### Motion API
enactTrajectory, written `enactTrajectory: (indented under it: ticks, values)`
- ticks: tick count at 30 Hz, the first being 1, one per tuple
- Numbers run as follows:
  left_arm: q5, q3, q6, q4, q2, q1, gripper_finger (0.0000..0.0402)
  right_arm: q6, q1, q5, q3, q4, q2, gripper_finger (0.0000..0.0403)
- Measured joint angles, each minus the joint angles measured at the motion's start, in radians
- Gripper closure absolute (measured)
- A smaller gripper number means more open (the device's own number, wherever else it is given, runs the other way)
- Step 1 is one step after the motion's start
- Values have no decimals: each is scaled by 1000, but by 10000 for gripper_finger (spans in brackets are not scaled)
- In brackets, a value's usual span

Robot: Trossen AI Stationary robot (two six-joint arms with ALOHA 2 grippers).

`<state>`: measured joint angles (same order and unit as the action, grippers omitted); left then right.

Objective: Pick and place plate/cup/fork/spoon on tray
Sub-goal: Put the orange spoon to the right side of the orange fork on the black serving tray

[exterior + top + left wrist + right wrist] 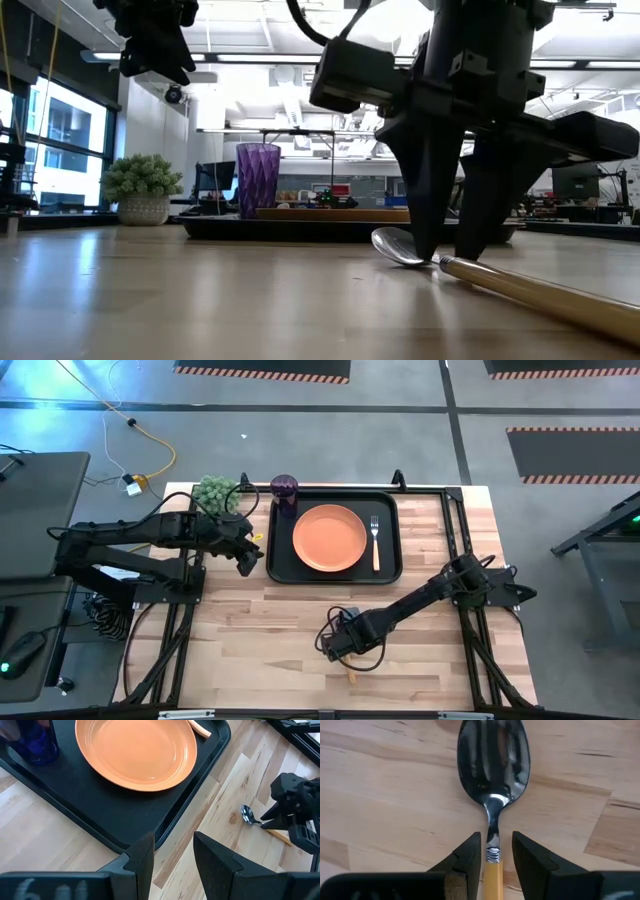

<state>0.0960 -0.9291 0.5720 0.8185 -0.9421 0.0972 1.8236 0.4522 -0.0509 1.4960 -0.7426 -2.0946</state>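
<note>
From above, a black tray (334,575) is seen on the far half of a wooden table (260,640). An orange plate (329,538) lies at its middle, a purple cup (284,490) stands in its far left corner, and a fork (375,540) lies just right of the plate. The right gripper (338,644) is lowered onto the bare wood in front of the tray; the spoon beneath it is mostly hidden in this view. The left gripper (247,556) is held just beside the tray's left edge.

At table height, the spoon (470,275) is shown flat on the wood, its neck straddled by the right arm's two dark fingers, whose tips reach the tabletop.

In the left wrist view, that arm's fingers (142,860) are seen parted with nothing between them, above the tray's rim.

In the right wrist view, the fingers (470,857) flank the spoon where metal meets the yellowish handle. A narrow gap shows on each side, so the spoon is judged not yet gripped.

The spoon appears to be the last item. Next, the fingers must be closed, the spoon lifted and carried to free tray space. The handle's far end is cut off.
</note>
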Motion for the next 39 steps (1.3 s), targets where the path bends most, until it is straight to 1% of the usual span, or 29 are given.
enactTrajectory:
  ticks: [9, 11, 14, 18, 19, 24, 27, 34, 39]
  values:
    - [0, 0, 0, 0, 0, 0, 277, 0, 0, 19, 4, 19, -27, 303]
    - [0, 0, 0, 0, 0, 0, 277, 0, 0, 20, 4, 10, -27, 309]
    - [0, 0, 0, 0, 0, 0, 277, 0, 0, 25, 4, 0, -28, 332]
    - [0, 0, 0, 0, 0, 0, 277, 0, 0, 9, 4, -6, -28, 384]
    - [0, 0, 0, 0, 0, 0, 277, 0, 0, 4, 4, -6, -28, 391]
    - [0, 0, -9, 0, 0, 0, 277, 9, 0, 2, 3, -6, -29, 385]
    - [0, 0, -25, 0, 0, 0, 277, 5, 0, 0, 9, -13, -30, 396]
    - [1, 0, -27, 0, 0, 0, 277, -9, 0, -42, 80, -150, -41, 400]
    - [1, 0, -27, 0, 0, 0, 277, -10, -1, -50, 103, -159, -39, 401]
